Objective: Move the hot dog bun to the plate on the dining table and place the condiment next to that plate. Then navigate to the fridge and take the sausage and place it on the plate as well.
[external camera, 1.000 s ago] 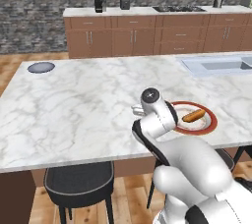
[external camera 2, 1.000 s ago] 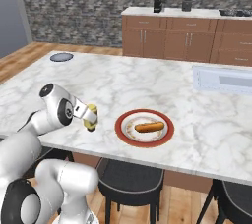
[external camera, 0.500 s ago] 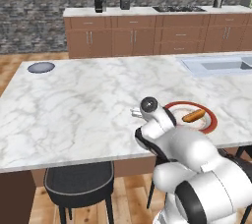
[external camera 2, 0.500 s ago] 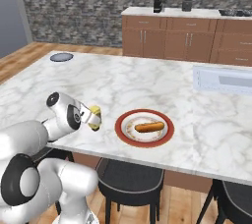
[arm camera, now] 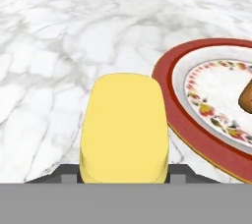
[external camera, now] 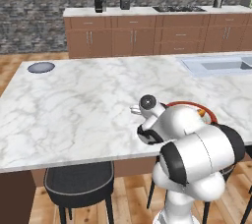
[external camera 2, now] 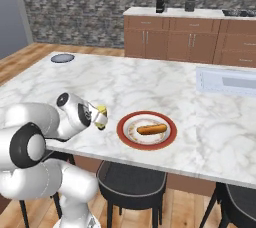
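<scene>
My gripper (external camera 2: 99, 118) is shut on the condiment (external camera 2: 102, 116), a small yellow bottle held low over the dining table (external camera 2: 150, 82) near its front edge. The bottle is just left of the plate (external camera 2: 121, 131), apart from its red rim. In the hand view the condiment (arm camera: 125, 125) sits between my fingertips, with the plate (arm camera: 197, 134) close on the right. The hot dog bun (external camera 2: 151, 129) lies across the middle of the plate. From the left base view my arm hides most of the plate (external camera: 189, 105) and the bun (external camera: 200, 113). Whether the bottle touches the marble I cannot tell.
A flat grey-blue dish (external camera 2: 62, 58) lies at the table's far left corner. A sink (external camera 2: 230, 80) is set into the table at the right. Black stools (external camera 2: 132, 179) stand under the front edge. Wooden cabinets line the back wall.
The gripper has carried the condiment a little to the right, closer to the plate, and the arm's elbow has risen higher over the table edge. Bun and plate have not moved.
</scene>
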Robot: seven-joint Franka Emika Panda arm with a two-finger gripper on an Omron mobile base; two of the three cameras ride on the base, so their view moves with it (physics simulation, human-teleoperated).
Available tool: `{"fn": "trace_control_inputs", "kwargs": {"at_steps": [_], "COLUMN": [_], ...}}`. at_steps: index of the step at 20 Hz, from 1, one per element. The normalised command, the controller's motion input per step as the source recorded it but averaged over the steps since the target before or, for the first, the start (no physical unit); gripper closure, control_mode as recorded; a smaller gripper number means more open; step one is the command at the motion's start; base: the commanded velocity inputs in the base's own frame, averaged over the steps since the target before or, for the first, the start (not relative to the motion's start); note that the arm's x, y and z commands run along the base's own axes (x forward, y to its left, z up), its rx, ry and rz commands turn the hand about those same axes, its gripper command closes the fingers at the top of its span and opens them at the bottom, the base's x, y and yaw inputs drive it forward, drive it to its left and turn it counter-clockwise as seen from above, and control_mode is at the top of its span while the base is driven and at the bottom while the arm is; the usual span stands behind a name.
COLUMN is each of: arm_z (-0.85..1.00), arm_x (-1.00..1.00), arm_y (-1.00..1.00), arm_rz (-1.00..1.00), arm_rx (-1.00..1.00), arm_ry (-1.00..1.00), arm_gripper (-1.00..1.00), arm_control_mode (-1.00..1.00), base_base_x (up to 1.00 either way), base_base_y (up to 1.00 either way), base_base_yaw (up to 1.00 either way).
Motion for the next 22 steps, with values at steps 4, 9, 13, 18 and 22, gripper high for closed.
{"fn": "trace_control_inputs", "kwargs": {"at_steps": [4, 9, 13, 18, 22], "arm_z": [-0.16, -0.17, -0.21, -0.26, -0.31], "arm_x": [0.24, 0.18, 0.18, 0.08, 0.00], "arm_y": [0.00, 0.00, 0.00, 0.00, 0.00], "arm_rz": [0.00, 0.00, 0.00, 0.00, 0.00], "arm_rx": [0.00, 0.00, 0.00, 0.00, 0.00], "arm_ry": [0.00, 0.00, 0.00, 0.00, 0.00], "arm_gripper": [1.00, 1.00, 1.00, 1.00, 1.00], "arm_control_mode": [-1.00, -1.00, -1.00, -1.00, -1.00], "base_base_x": [0.00, 0.00, 0.00, 0.00, 0.00], "base_base_y": [0.00, 0.00, 0.00, 0.00, 0.00], "base_base_yaw": [0.00, 0.00, 0.00, 0.00, 0.00]}}
